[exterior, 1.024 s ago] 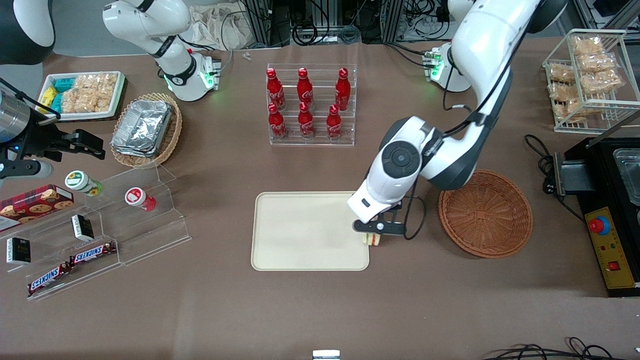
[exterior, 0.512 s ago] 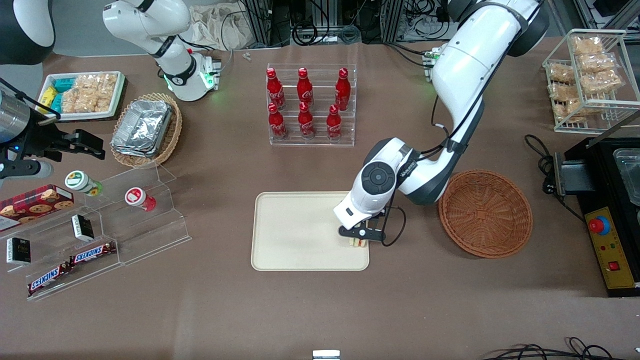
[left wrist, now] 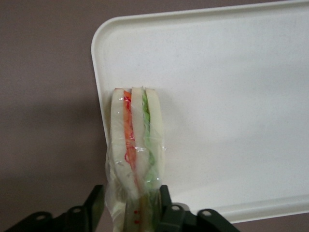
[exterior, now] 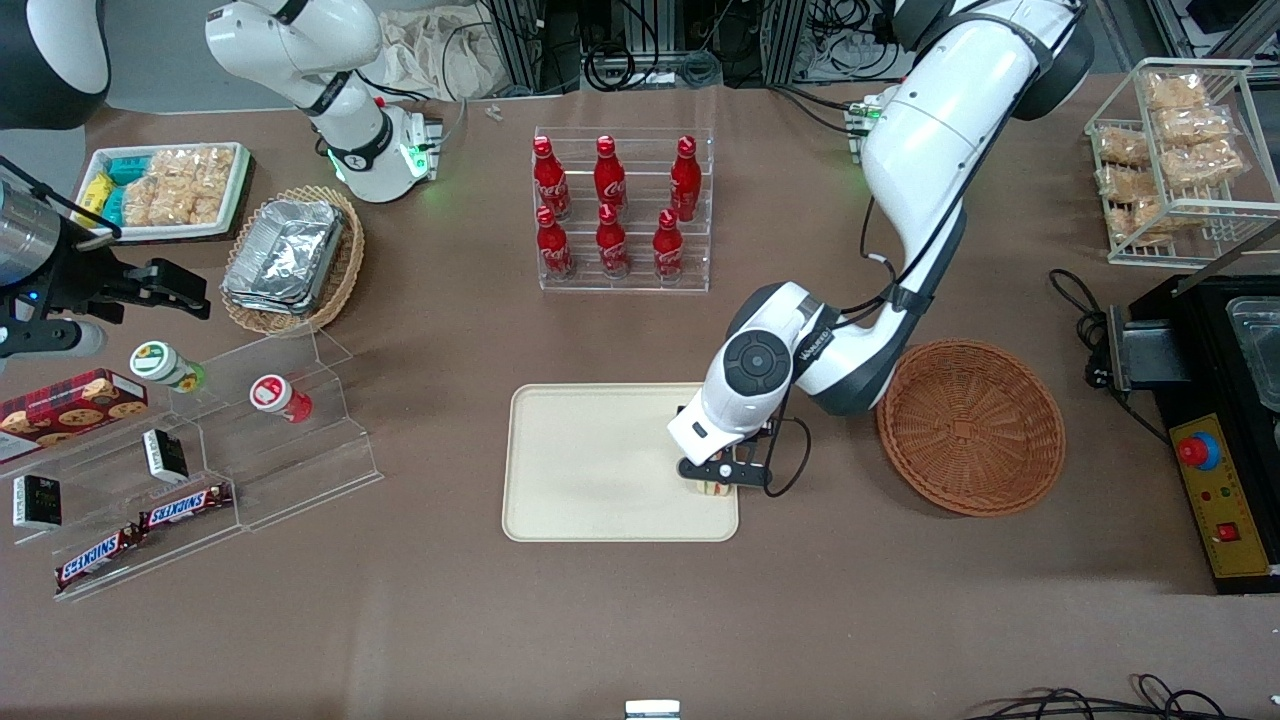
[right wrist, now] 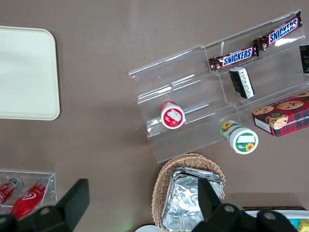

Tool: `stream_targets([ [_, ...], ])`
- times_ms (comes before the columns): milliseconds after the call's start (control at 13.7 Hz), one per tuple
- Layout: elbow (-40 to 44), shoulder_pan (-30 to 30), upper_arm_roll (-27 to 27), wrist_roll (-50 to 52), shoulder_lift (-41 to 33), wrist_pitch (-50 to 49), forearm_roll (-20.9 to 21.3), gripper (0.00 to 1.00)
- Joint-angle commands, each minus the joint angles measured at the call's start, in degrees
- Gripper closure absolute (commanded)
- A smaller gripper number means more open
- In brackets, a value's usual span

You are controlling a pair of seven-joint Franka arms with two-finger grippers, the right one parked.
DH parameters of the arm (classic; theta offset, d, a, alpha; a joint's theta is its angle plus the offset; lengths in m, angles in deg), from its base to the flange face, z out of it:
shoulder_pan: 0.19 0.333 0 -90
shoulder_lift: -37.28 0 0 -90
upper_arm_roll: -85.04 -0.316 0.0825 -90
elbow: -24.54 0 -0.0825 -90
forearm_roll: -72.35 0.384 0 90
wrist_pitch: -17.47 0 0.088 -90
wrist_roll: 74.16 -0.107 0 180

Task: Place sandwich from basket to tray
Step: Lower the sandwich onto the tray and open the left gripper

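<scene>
sandwich sits clamped in the claw, pale bread with an orange-red layer and a green layer under clear wrap, its fingers pressed against both bread faces. relative to the tray, the claw hangs over the end nearest the basket, close to the rim, the sandwich over the tray's surface. the basket rests on the table beside the tray, toward the working arm's end.

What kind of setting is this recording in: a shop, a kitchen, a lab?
Most likely a robotics lab mocked up as a snack shop: cola bottles on a clear rack, chocolate bars on display steps, cables past the table's edge. The gripper holds the sandwich over the tray, near the empty basket.
</scene>
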Motion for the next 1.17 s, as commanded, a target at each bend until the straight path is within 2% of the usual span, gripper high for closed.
stream_targets([
  [0,1.2,-0.3,-0.4,1.3,-0.4,-0.9,0.1,0.01],
  [585,1.2,-0.3,-0.4,1.4,-0.8,-1.0,0.1,0.01],
  [1098,1.0,1.7,-0.3,4.0,-5.9,-5.8,-1.8,0.01],
])
